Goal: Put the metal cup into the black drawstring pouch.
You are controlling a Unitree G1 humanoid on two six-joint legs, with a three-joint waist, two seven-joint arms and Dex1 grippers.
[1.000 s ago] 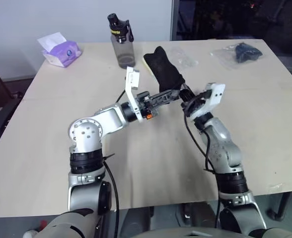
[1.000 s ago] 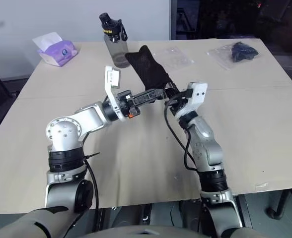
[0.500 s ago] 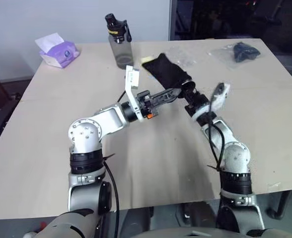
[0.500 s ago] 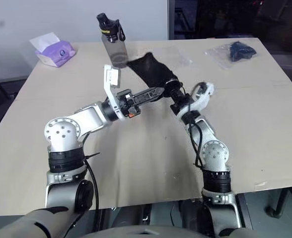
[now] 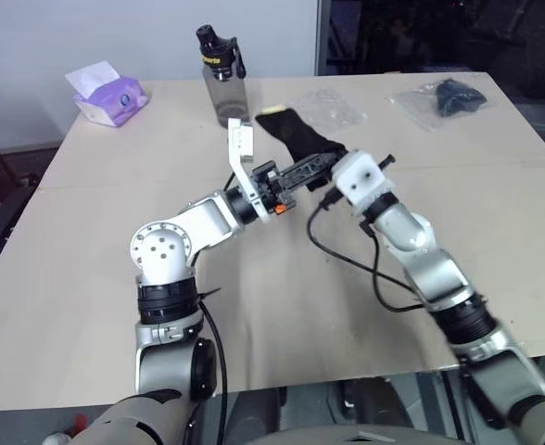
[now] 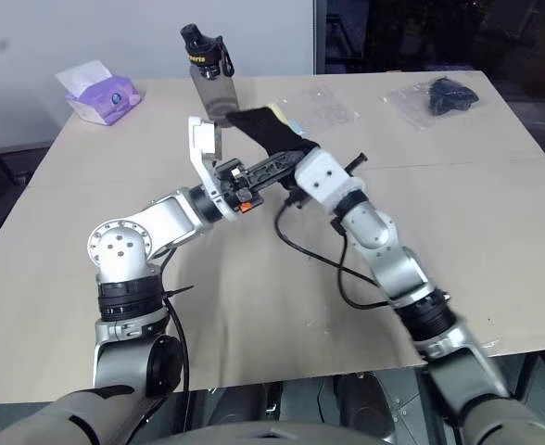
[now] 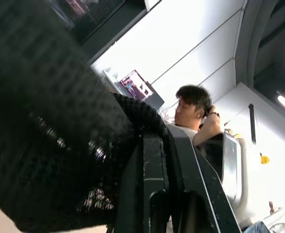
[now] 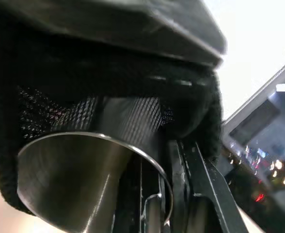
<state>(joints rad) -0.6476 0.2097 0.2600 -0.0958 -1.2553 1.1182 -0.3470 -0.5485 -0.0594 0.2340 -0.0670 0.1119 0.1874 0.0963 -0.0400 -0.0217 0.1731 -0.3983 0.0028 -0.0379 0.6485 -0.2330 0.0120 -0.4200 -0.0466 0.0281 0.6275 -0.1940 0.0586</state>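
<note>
Holding the black drawstring pouch (image 5: 296,137) up off the counter (image 5: 87,278) between both arms, above the middle of the far half. Left gripper (image 5: 321,164) with fingers pressed together on the pouch's rim, black mesh fabric draped over the left fingers (image 7: 154,184) in the left wrist view. Right gripper (image 8: 166,194) pushed up against the pouch's mouth from the robot's right, its white wrist block just beside the left fingertips; right fingers (image 8: 200,189) nearly closed, pinching the rim of the metal cup (image 8: 84,179). Cup lying mouth toward the wrist camera, shiny open rim in front, its body reaching into the pouch with dark mesh wrapped over and around it; exact depth inside hard to tell. Pouch's closed end pointing away toward the far edge, near a grey bottle (image 5: 224,79) with a black cap. Purple tissue pack (image 5: 110,95) at the far left corner, dark item in a clear bag (image 5: 444,97) at the far right, empty clear bag (image 5: 333,107) just behind the pouch. Person (image 7: 193,114) visible in the background of the left wrist view, hand raised to the head.
</note>
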